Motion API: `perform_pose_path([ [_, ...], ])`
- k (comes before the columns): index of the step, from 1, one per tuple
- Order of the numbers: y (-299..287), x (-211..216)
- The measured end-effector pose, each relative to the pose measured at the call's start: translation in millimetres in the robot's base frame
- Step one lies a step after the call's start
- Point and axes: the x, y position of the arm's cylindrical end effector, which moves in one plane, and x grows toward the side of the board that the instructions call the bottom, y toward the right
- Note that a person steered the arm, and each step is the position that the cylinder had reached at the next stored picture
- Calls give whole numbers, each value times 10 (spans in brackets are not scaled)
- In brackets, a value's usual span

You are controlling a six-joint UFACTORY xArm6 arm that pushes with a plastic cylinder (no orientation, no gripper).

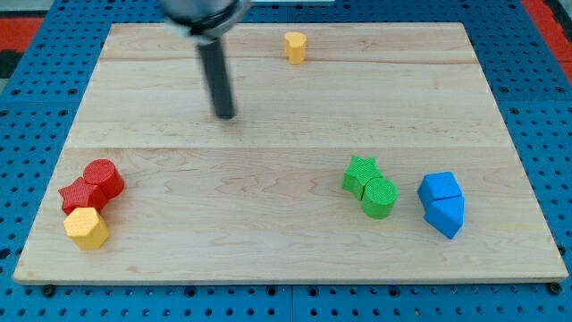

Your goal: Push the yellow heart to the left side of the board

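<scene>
my tip (pixel 224 114) (a bare rod, no jaws to open or close) sits apart, down-left of the small yellow heart-shaped block (pixel 295 46) near the wooden board (pixel 286 241)'s top edge; approach step, next needs rounding to its right side.

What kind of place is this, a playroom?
More likely a robot test bench than a playroom: a wooden board lies on a blue pegboard, a dark rod ends at my tip on the board, and small blocks like the yellow heart sit around.
</scene>
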Motion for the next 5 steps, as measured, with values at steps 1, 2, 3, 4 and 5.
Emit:
perform_pose_path([
  [1,675,-552],
  [2,1017,-910],
  [3,321,-1049],
  [4,199,-1282],
  [5,367,-1470],
])
